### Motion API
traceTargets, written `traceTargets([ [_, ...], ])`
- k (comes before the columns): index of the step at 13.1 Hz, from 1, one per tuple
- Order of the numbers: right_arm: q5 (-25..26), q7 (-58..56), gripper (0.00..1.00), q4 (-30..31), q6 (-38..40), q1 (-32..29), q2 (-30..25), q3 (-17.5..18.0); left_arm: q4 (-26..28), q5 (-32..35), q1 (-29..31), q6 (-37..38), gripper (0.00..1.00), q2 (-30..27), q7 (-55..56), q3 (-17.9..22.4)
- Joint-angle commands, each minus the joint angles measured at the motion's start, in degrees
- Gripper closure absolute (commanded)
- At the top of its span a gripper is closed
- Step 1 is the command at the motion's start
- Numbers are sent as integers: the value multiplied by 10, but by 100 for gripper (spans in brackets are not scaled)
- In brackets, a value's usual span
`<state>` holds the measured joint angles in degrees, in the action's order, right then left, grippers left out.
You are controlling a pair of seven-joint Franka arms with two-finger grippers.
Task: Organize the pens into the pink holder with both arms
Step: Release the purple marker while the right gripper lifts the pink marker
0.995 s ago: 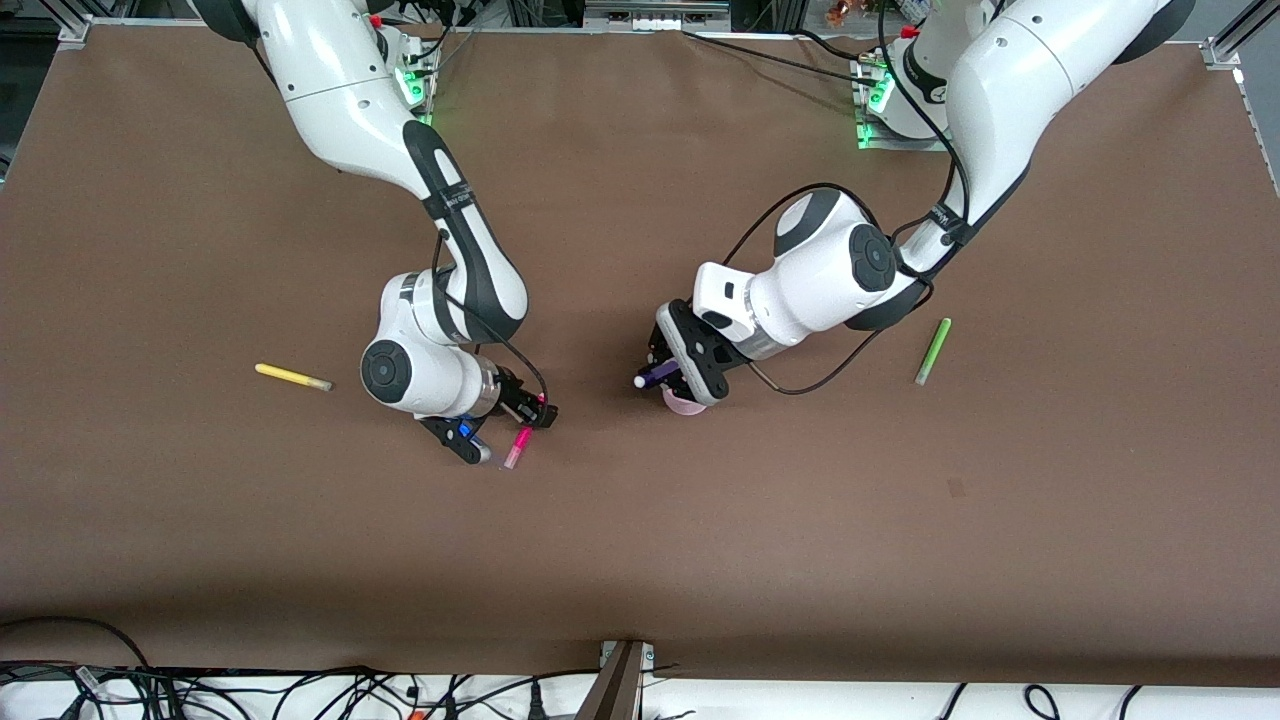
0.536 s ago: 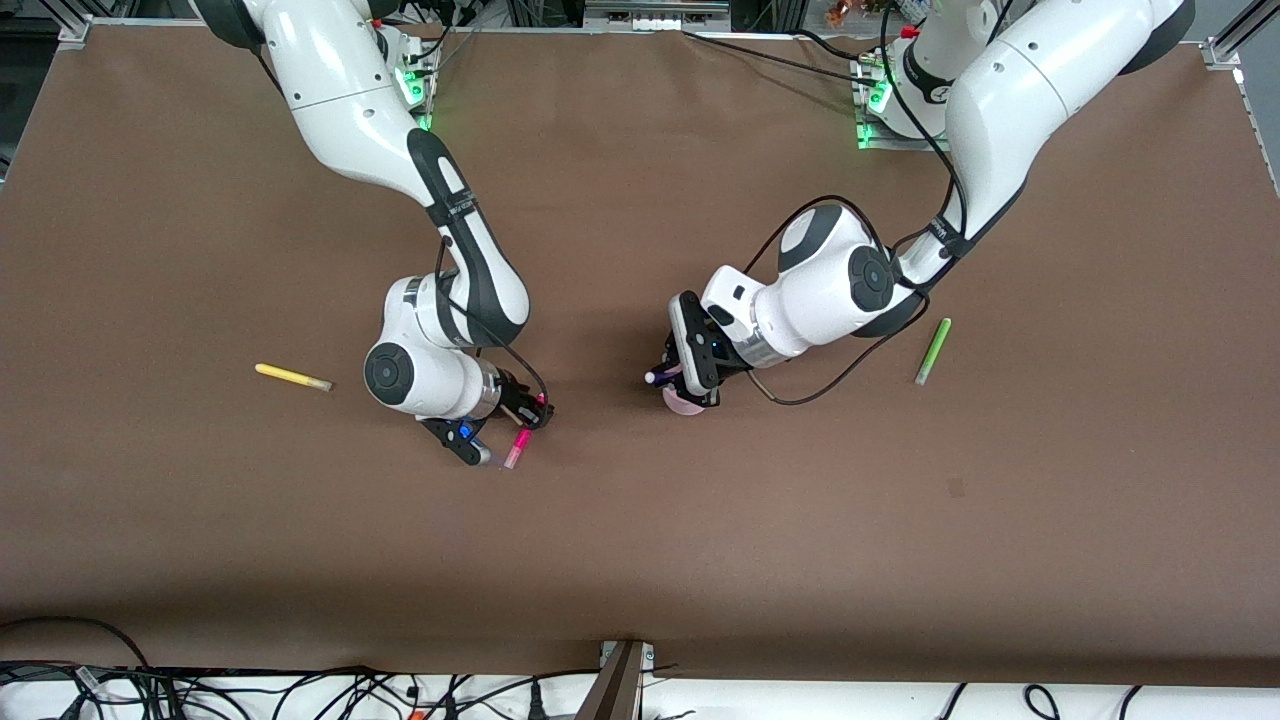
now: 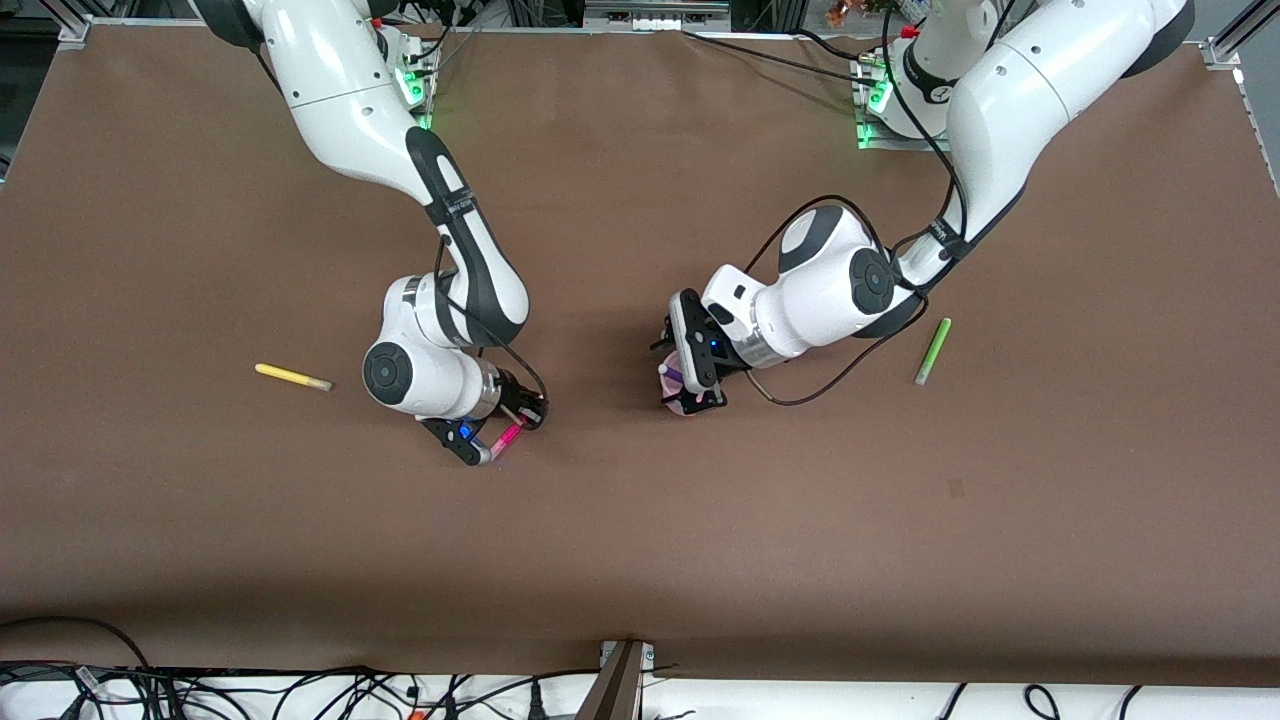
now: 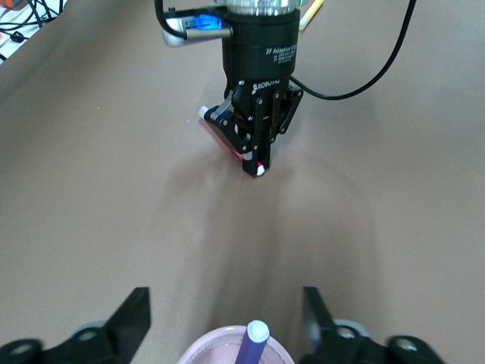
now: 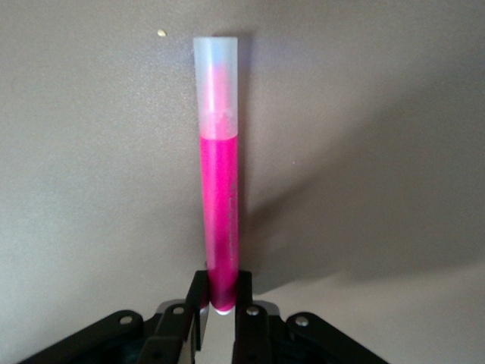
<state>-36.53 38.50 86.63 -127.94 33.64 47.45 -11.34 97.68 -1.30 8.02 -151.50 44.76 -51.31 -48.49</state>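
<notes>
The right pincer [image 3: 503,437] is clamped on the pink pen [image 5: 218,197], its two fingers pressed against the pen's lower end, as the right wrist view shows; the pen's pale cap points away from the fingers, down toward the brown worktop [image 3: 900,520]. In the front view this pen [image 3: 505,437] slants beside the pincer, low over the worktop, toward the right arm's end of the worktop from the pink cup [image 3: 680,398]; whether the cap touches the surface cannot be told.

The left pincer [image 3: 690,385] hangs directly over the pink cup with its fingers spread wide and holding nothing; in the left wrist view the two fingers [image 4: 125,322] stand on either side of the cup's rim [image 4: 220,339]. The purple pen [image 4: 252,343] stands in the cup, its pale cap up and showing above the rim. In the same view the right pincer [image 4: 254,155] appears farther off with the pink pen.

The pink cup serves as landmark for the remaining pens. The green pen [image 3: 933,351] lies flat on the worktop toward the left arm's end from the cup, well apart from it and a little farther from the front camera. The yellow pen [image 3: 292,377] lies flat toward the right arm's end from the cup, well apart, past the right arm's wrist.
</notes>
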Motion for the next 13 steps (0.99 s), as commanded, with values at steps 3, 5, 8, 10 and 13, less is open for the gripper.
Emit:
traceTargets([
  [3,-13,-4,100,-7,-2,-2,6,0,-13,-16,94,167,0,-36,82,-74],
  [5,-23,-4,100,-13,33,-3,1,-2,-19,-15,126,252,0,-55,112,-84],
  [8,-85,8,100,-60,122,-19,-4,-4,-30,-12,152,360,0,-101,194,-82],
  [10,-125,52,100,-86,167,-25,-5,-5,-57,-5,157,444,0,-121,247,-75],
  [13,-169,146,100,-134,217,-25,-9,-2,-117,35,189,580,0,-145,304,-63],
])
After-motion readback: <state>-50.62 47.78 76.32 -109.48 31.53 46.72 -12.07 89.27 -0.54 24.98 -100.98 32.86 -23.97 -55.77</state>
